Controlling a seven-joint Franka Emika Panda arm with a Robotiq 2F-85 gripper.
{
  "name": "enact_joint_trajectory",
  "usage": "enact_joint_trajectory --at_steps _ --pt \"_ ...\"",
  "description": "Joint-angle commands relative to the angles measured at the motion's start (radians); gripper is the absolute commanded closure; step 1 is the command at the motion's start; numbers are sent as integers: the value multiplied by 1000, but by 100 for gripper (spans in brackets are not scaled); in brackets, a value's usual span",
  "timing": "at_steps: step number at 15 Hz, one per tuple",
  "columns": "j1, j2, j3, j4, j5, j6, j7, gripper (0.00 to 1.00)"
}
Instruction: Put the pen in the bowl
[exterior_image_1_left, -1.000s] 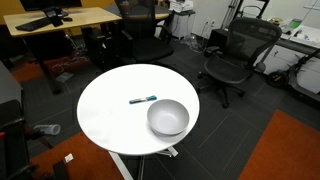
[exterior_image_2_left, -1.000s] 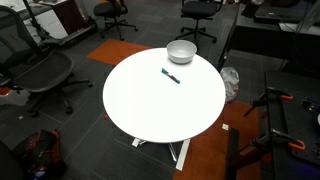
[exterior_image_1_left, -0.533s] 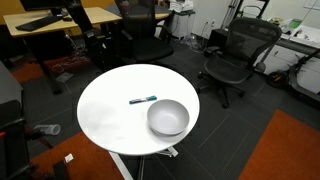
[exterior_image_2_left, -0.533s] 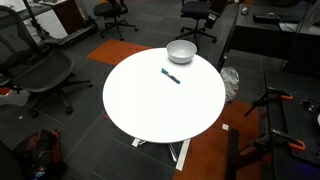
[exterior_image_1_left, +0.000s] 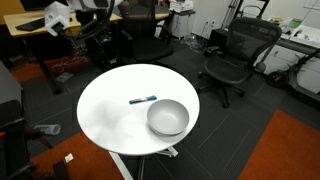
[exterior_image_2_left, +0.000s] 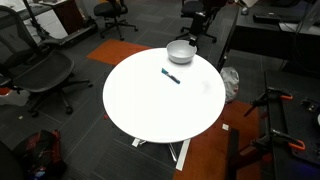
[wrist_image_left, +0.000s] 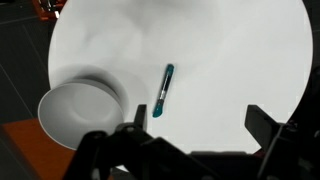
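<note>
Our gripper (wrist_image_left: 195, 128) hangs well above the table (wrist_image_left: 235, 50), its two fingers (wrist_image_left: 262, 125) wide apart, holding nothing. Under it the pen (wrist_image_left: 163, 90) lies flat on the round white table, just beside the grey bowl (wrist_image_left: 70, 105), not in it. The pen is thin, so we think the fingers could push it, roll it away, or bump the bowl. The fingertips look dark and cut off. In an exterior view the arm (exterior_image_1_left: 58, 17) is mostly out of the picture.

no readable text, labels or signs
</note>
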Motion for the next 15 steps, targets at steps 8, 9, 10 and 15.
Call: enact_joint_trajectory --at_steps 8,9,10,15 --pt "14 294 -18 188 32 47 131 0" --pt "15 317 -21 205 31 52 145 0" --pt "15 343 -23 226 40 56 152 0" --pt "18 463 -40 333 58 63 182 0"
